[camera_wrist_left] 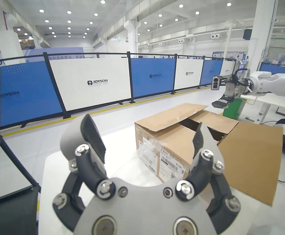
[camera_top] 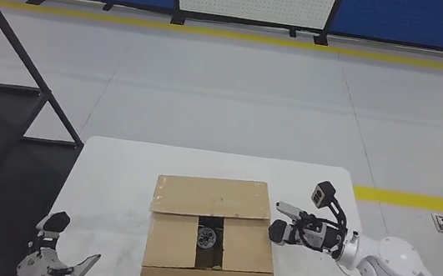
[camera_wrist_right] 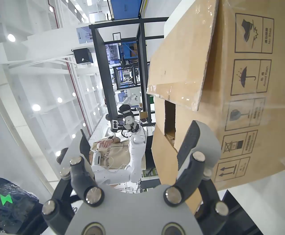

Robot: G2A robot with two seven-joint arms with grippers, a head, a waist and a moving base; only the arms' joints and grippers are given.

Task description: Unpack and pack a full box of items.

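While its fingers stand wide apart with nothing between them, the right gripper (camera_top: pixel 280 220) hangs just beside the right wall of the cardboard box (camera_top: pixel 170 241). It is rolled onto its side so that it faces the carton at about the height of the top flaps. Its white arm comes in from the near right corner of the desk (camera_top: pixel 116 175), the forearm roughly level.

That wall of the box carries a column of black handling pictograms (camera_wrist_right: pixel 245 111), among them an umbrella, a glass and a pair of upward arrows, each with small print beside it.

The box sits at the middle of the desk. Its top flaps are parted along a narrow gap, through which a dark round item (camera_top: pixel 207 237) shows inside.

On the wall toward the left arm are a white barcode label (camera_wrist_left: pixel 172 165) and a crumpled clear plastic pouch (camera_wrist_left: pixel 149 149).

The left gripper (camera_top: pixel 62 264) is raised at the desk's near left corner, well apart from the box. It points toward the box, fingers spread wide and empty.
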